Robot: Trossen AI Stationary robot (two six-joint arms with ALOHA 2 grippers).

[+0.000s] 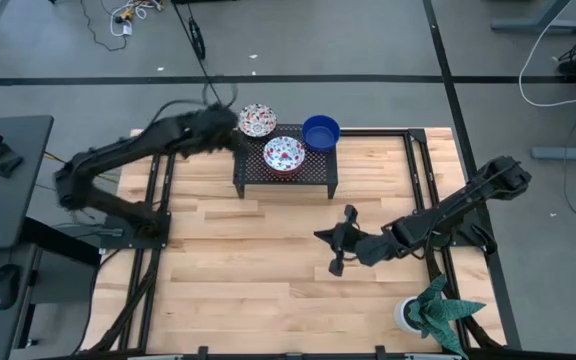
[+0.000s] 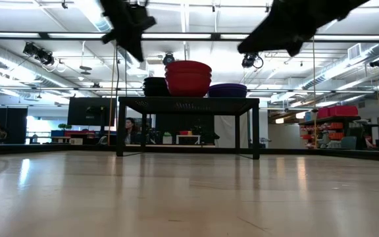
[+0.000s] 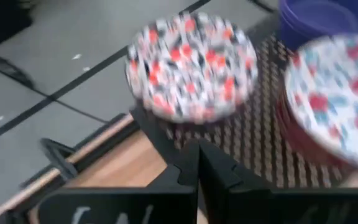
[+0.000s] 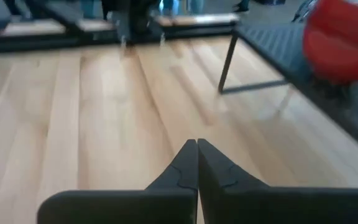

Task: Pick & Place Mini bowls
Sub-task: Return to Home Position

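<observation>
Floral and cobalt mini bowls (image 1: 285, 154) sit stacked on a shelf (image 1: 313, 172).

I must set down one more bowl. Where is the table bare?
Free: the table wood between the shelf, the left arm and the right arm, whose jaws are shut. Crowded: the shelf top, with three bowl stacks and the left jaws over its left end; the corner by the plant.

Grey floor (image 1: 368, 40) crossed by dark lines (image 1: 528, 78) surrounds a pale wooden table (image 1: 268, 270). A dark desk (image 1: 8, 180) stands to its left. Long strip lights (image 2: 58, 35) glow under an open ceiling, and shelving with red bins (image 2: 334, 113) stands far back.
</observation>
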